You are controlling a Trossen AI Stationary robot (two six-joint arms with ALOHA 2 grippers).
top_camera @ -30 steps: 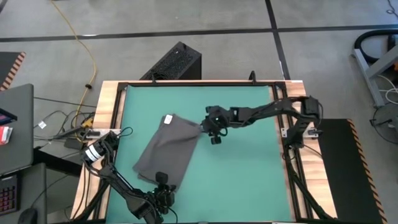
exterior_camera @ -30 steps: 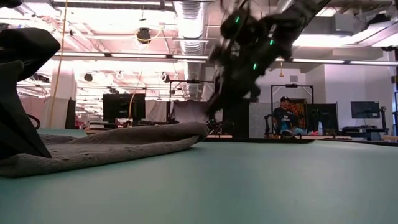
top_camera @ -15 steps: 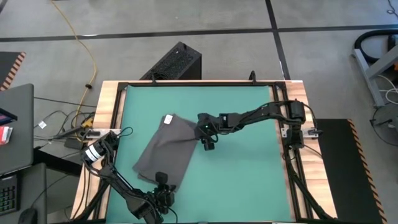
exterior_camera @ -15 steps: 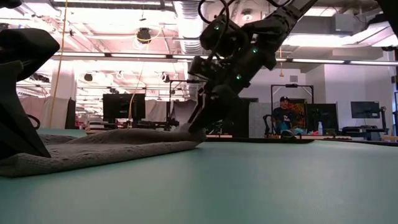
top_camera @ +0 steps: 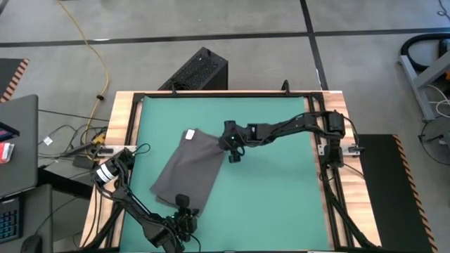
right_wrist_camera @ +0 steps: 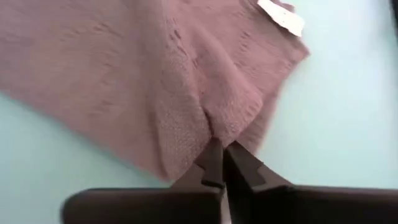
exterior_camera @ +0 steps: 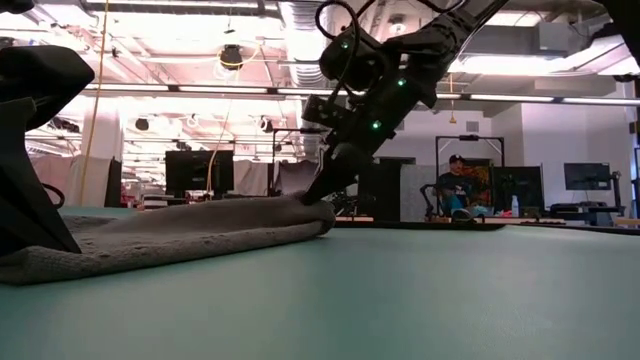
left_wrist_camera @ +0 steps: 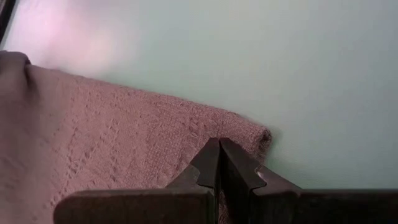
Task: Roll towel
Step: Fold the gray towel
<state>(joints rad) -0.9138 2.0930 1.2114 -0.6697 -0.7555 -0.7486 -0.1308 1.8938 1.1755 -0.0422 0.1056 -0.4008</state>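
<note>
Right gripper jaws pinch towel far-right edge, long axis running near-left toward closed left gripper.

The left gripper covers the towel corner — its grip stays unclear; the towel's near end leaves the low view.

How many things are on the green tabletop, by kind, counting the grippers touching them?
Towel: 1, dark grey
White label on the towel: 1
Grippers pinching the towel: 2, left gripper and right gripper
Total: 4
</note>
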